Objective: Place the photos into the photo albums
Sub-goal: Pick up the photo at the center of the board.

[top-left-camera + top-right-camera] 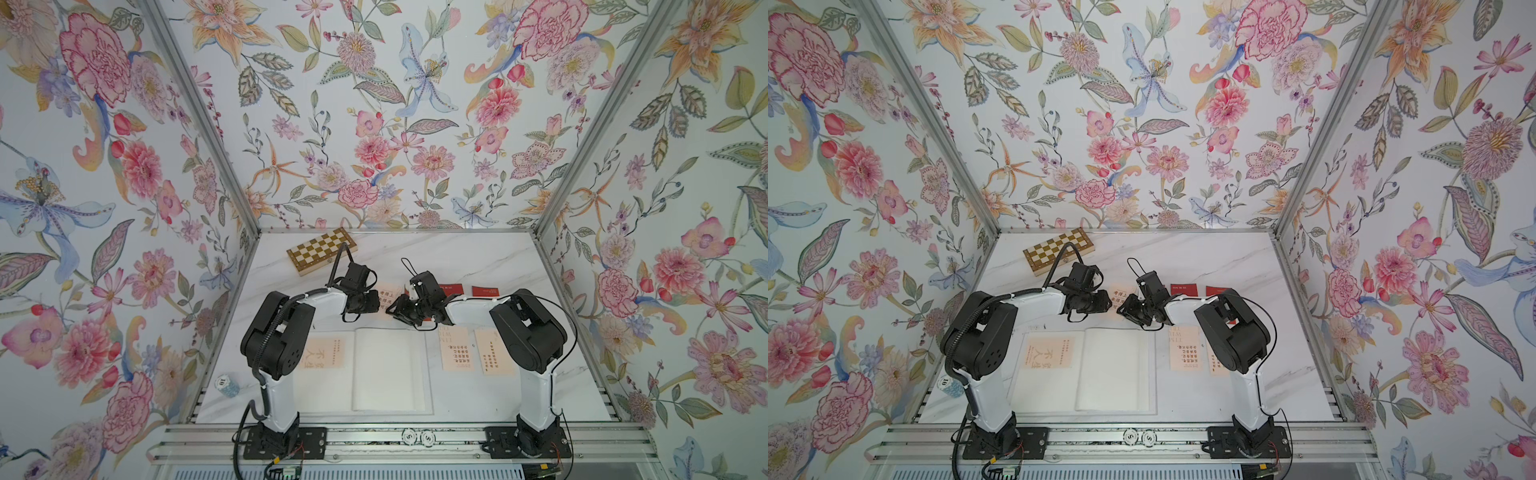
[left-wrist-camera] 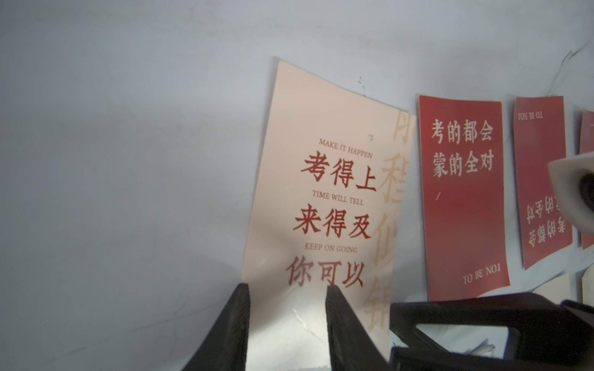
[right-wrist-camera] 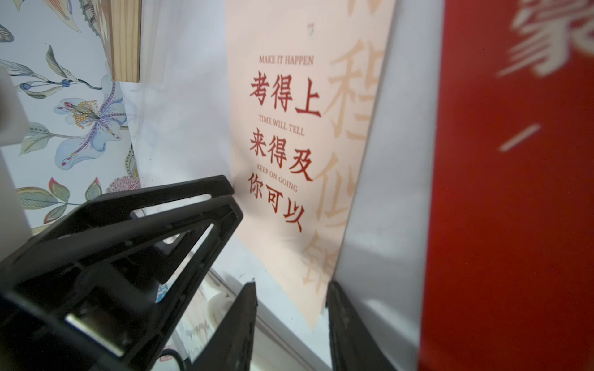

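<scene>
Nearest, the photo album (image 1: 388, 370) lies open to receive cards. Beyond it, the left gripper (image 2: 287, 287) and right gripper (image 3: 292, 286), both with jaws apart, straddle the peach photo (image 2: 321, 192) lying flat on the table (image 2: 128, 160), probably to lift its thin edge. Red photos (image 2: 463, 192) lie rightward.

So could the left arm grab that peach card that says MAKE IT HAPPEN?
Probably yes. The left end effector has its jaws apart on either side of one edge of the peach card, with nothing gripped yet. The right end effector is close at the same card, so they might crowd each other.
</scene>
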{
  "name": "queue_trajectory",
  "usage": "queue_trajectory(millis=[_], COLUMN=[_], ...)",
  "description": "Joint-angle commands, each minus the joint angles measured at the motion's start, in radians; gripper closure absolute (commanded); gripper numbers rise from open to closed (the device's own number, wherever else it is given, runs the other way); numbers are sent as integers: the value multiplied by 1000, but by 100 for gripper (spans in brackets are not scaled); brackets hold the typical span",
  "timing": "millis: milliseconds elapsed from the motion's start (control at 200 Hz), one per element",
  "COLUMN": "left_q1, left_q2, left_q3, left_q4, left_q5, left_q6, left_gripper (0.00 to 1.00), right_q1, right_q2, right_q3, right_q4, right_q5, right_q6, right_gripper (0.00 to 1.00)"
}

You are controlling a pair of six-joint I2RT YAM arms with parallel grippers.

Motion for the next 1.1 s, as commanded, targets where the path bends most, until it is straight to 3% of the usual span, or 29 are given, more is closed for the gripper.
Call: queue_trajectory(millis=[0, 360, 696, 1096], left_q1=[-9, -9, -9, -6], left_q2=[2, 5, -15, -51], left_q3=[-32, -45, -64, -47], left_q4=[-28, -20, -13, -23], left_q5=[25, 39, 45, 44], left_q6=[-19, -26, -33, -14], left_gripper=[62, 63, 63, 63], right_q1=[-27, -40, -8, -9], right_q2=[2, -11, -66, -31], right_q3=[-45, -92, -9, 17], right_q4=[54, 188, -143, -116], right_q5=[-3, -31, 78, 46], right_q6=[74, 148, 2, 19], right_gripper=[61, 62, 56, 56])
